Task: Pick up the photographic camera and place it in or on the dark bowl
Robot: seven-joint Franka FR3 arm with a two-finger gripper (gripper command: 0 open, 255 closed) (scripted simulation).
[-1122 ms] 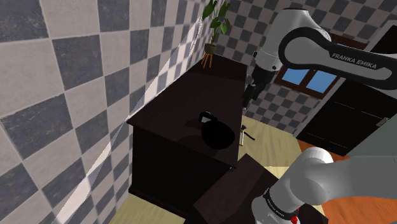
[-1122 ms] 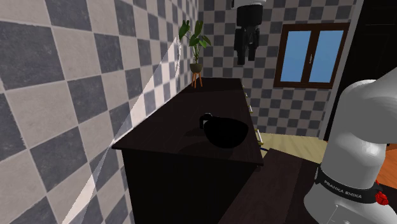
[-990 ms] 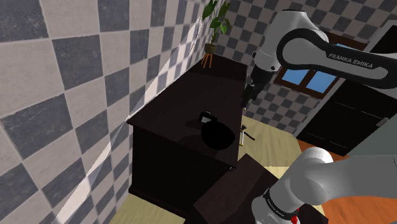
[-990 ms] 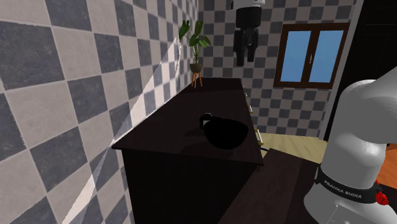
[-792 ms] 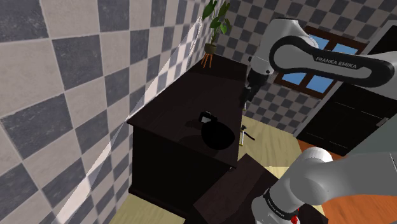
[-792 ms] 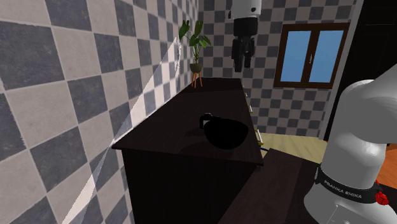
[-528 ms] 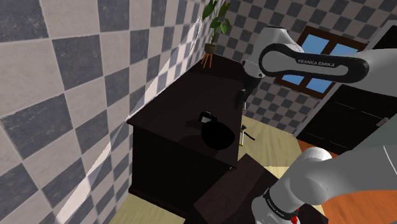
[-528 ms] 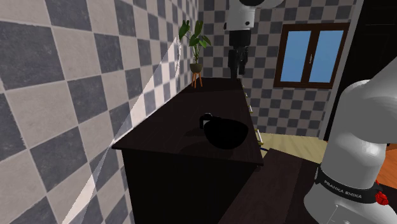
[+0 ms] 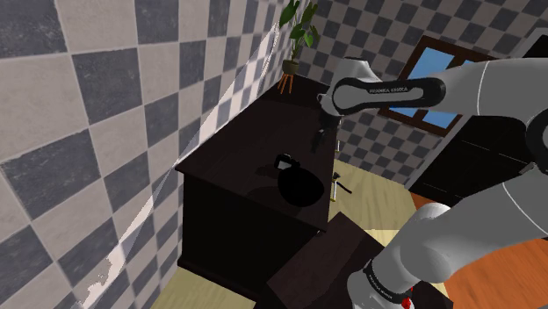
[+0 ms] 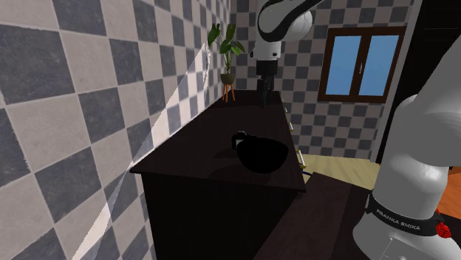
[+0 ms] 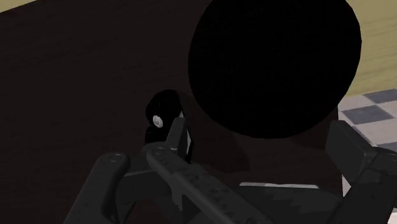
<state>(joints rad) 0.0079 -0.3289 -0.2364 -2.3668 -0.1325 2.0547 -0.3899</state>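
Note:
A small black photographic camera (image 9: 285, 162) sits on the dark dresser top (image 9: 237, 149), close beside the black bowl (image 9: 300, 186) on its wall side. The second exterior view has the camera (image 10: 238, 140) just left of the bowl (image 10: 263, 154). My gripper (image 9: 323, 133) hangs in the air above the dresser's far half, beyond both, pointing down (image 10: 264, 100). In the wrist view its fingers (image 11: 353, 156) stand apart, open and empty, with the camera (image 11: 162, 114) and the bowl (image 11: 273, 63) ahead of the gripper (image 11: 261, 162).
A potted plant on a small stool (image 9: 294, 44) stands at the dresser's far end by the checkered wall. The dresser's front edge with its drawer handles (image 10: 299, 155) drops off to the floor. My dark stand (image 9: 325, 259) is in front.
The arm has swung down and toward the wall, bringing the gripper from high beside the window to lower over the dresser's far half. Camera and bowl have not moved.

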